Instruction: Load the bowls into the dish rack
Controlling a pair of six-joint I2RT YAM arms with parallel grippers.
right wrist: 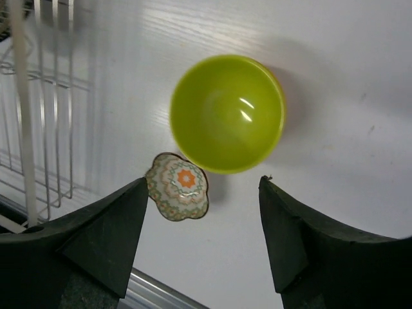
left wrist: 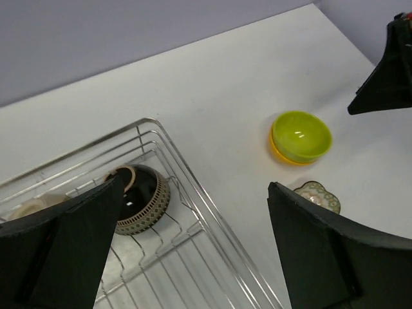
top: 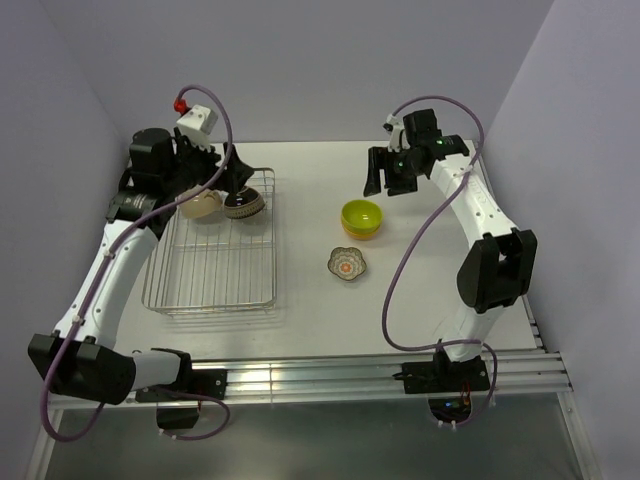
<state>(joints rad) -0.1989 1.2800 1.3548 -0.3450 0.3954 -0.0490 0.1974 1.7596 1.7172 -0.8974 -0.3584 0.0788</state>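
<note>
The silver wire dish rack (top: 275, 250) lies at the left. At its far end a white bowl (top: 200, 206) and a brown bowl (top: 244, 206) lean on the bars. My left gripper (top: 235, 172) hangs open and empty above them. In the left wrist view the gripper (left wrist: 195, 187) frames the rack's rim (left wrist: 187, 174) and the brown bowl (left wrist: 141, 196). The lime-green bowl (top: 362, 215) sits nested in the orange bowl (left wrist: 277, 149) on the table. The scalloped bowl (top: 346, 263) lies just nearer. My right gripper (top: 384, 180) is open and empty above the green bowl (right wrist: 226, 112) and the scalloped bowl (right wrist: 178, 187).
The white table ends at grey walls at the back and sides. An aluminium rail (top: 330, 372) runs along the near edge. The rack's corner shows in the right wrist view (right wrist: 38, 129). A right finger shows in the left wrist view (left wrist: 386, 71).
</note>
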